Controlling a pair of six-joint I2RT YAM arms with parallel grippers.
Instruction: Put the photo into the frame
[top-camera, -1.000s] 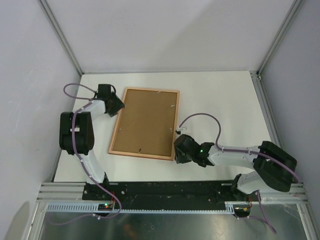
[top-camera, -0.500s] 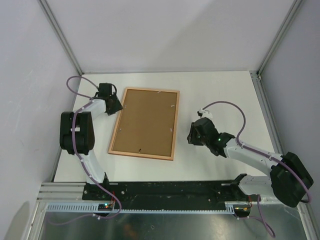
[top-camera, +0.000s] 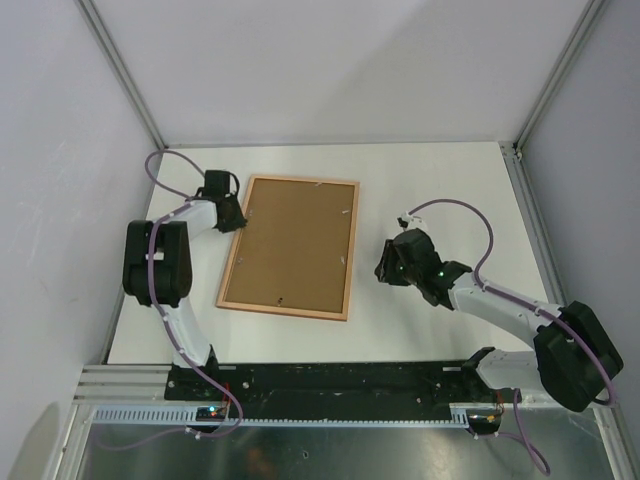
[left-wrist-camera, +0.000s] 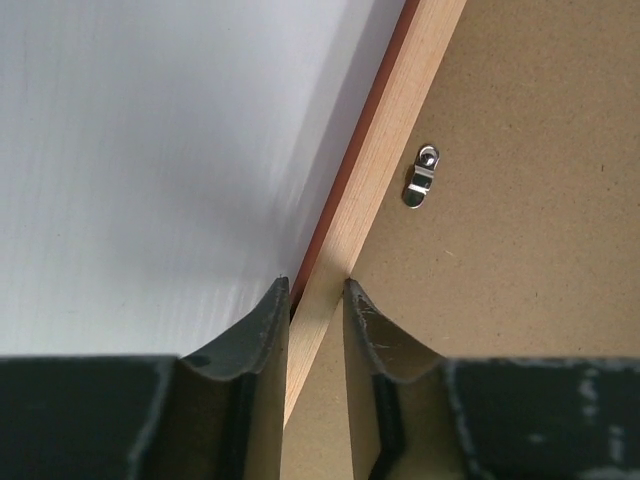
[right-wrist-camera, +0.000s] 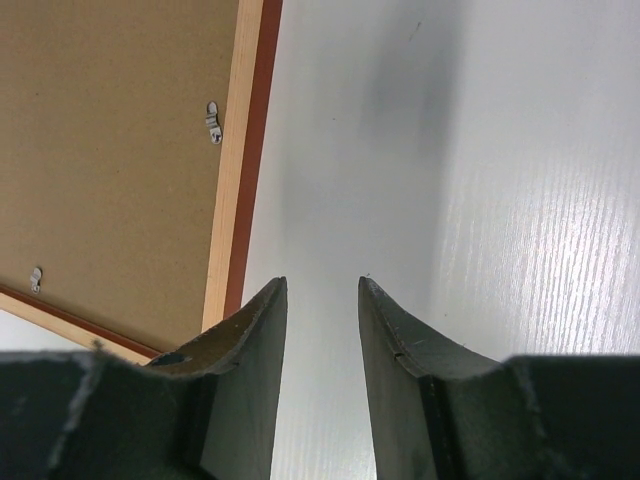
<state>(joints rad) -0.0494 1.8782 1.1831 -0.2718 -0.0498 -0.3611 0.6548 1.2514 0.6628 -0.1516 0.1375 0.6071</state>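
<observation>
The frame (top-camera: 284, 311) lay back-up on the white counter (top-camera: 440, 190), left of centre, long sides running away from the arm bases. Pale wood rail faced up, and a thin red-orange strip showed along its outer edge in both wrist views. The brown backing board (top-camera: 292, 245) sat inside the rail and covered the whole opening. One small metal turn clip (left-wrist-camera: 421, 177) sat on the board just inside the left rail. Another clip (right-wrist-camera: 212, 122) sat just inside the right rail. The left claw (top-camera: 237, 220) was at the frame's left rail, near the far left corner. In the left wrist view the left claw (left-wrist-camera: 312, 292) stood astride that rail with a narrow gap. One finger (left-wrist-camera: 262, 325) was on the counter side and the other on the board side, with the pale wood running between them. Whether the fingers actually pressed on the rail could not be told. The right claw (top-camera: 384, 270) was over bare counter to the right of the frame, level with the near half of its right rail and apart from it. In the right wrist view the right claw (right-wrist-camera: 322, 285) was parted, the gap moderate. Only white counter showed between the fingers, and the frame's right rail and near right corner lay off to their left.
</observation>
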